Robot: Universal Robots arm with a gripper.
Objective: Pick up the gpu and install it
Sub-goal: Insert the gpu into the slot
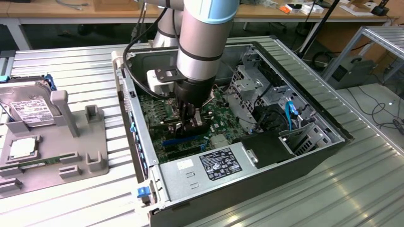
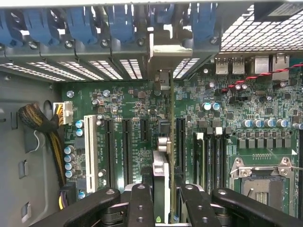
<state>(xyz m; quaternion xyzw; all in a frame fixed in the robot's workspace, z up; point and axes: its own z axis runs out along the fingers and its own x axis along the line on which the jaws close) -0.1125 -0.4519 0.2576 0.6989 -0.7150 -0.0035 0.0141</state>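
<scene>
Inside the open computer case, my gripper reaches down over the green motherboard. In the wrist view the gripper is shut on the gpu, a thin dark card seen edge-on between the two black fingers. The card runs from the fingers to its silver bracket, which stands at the rear slot openings under the blue latches. It stands over the motherboard among the black expansion slots. I cannot tell whether its edge sits in a slot.
A power supply fills the case's near corner, and a drive cage with a blue cable stands on the exterior view's right. Outside on the left, a grey fixture holds a hard drive and a processor chip. The empty CPU socket lies beside the memory slots.
</scene>
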